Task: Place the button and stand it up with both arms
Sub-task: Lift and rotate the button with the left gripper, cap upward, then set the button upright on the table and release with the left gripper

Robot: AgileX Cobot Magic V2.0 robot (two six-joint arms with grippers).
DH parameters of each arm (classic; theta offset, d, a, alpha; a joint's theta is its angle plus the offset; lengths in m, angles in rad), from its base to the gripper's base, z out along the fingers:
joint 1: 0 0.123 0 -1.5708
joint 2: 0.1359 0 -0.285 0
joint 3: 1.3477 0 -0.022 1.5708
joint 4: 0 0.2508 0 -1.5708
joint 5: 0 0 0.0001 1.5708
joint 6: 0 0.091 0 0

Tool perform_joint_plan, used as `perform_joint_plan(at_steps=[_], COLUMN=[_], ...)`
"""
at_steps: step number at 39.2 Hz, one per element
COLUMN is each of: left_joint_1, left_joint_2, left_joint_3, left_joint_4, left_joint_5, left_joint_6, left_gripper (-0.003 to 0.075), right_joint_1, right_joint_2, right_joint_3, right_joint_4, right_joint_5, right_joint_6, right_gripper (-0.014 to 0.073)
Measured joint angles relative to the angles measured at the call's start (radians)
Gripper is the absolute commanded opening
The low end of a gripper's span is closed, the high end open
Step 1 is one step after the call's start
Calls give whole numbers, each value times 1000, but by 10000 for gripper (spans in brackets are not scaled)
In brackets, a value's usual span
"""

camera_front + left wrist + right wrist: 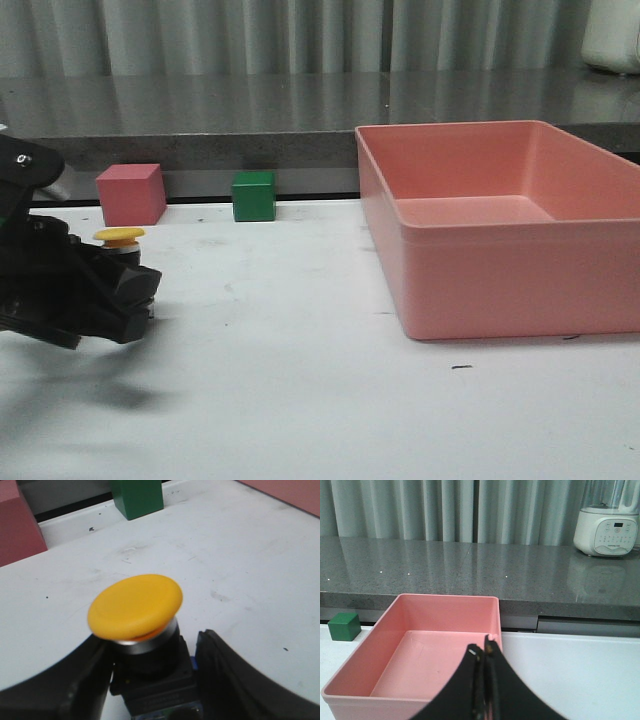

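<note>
button [136,605] upright on white table [300,380], left claw [150,680] around its black body, right claw [482,680] closed

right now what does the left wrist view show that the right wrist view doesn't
Only the left wrist view shows the button, standing with its yellow cap up between the fingers of the left gripper, plus part of a pink cube.

Only the right wrist view shows the inside of the pink bin, the grey counter with a white appliance on it, the curtains, and the right gripper with its fingers together and nothing between them.

Both show the white table and the green cube.
</note>
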Motion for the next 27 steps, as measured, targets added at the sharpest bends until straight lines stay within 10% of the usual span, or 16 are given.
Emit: perform_joint_plan(at_steps=[14, 27], left_joint_1=[0, 0], left_joint_2=[0, -10], left_joint_3=[57, 90], left_joint_4=[0, 8], left_joint_5=[-75, -111], left_joint_6=[4, 4], left_gripper=[504, 510], right_joint_1=[0, 0], right_joint_2=[0, 0], right_joint_3=[0, 0], right_joint_4=[0, 0], right_joint_5=[0, 0], right_joint_6=[0, 0], right_gripper=[-62, -62])
